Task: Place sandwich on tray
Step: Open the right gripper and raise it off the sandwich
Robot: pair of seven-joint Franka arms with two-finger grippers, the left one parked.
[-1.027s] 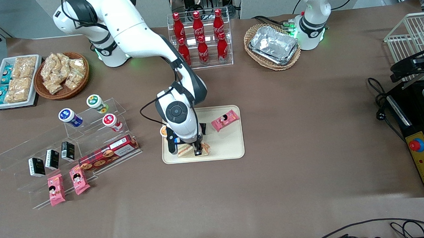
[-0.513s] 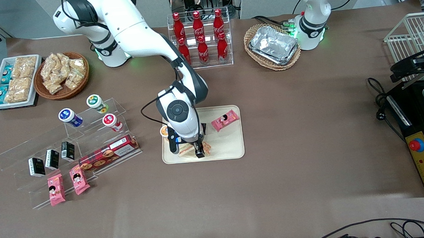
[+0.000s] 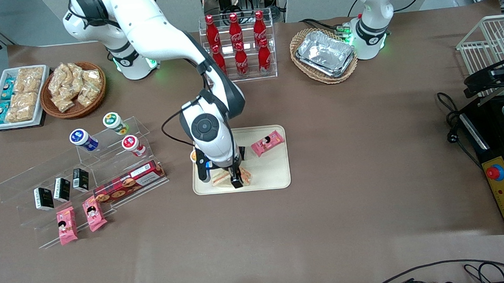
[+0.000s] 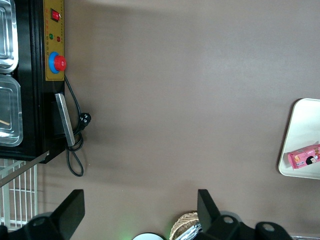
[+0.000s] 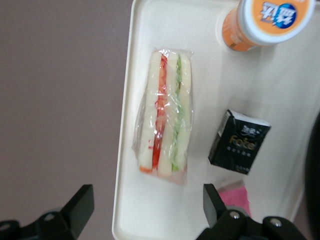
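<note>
On tray (image 5: 125, 150): sandwich (image 5: 165, 112) lengthwise along rim (gripper (image 5: 145, 212) above, fingers apart).

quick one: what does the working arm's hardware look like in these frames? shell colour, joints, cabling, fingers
Glossy white shells with dark grey joint bands; a round dark grey cap sits on the wrist housing. A black cable loops off the forearm. The base ring glows green. The black two-finger gripper hangs over the cream-beige rectangular tray, above the plastic-wrapped triangular sandwich; its black, blocky fingers stand apart.
</note>
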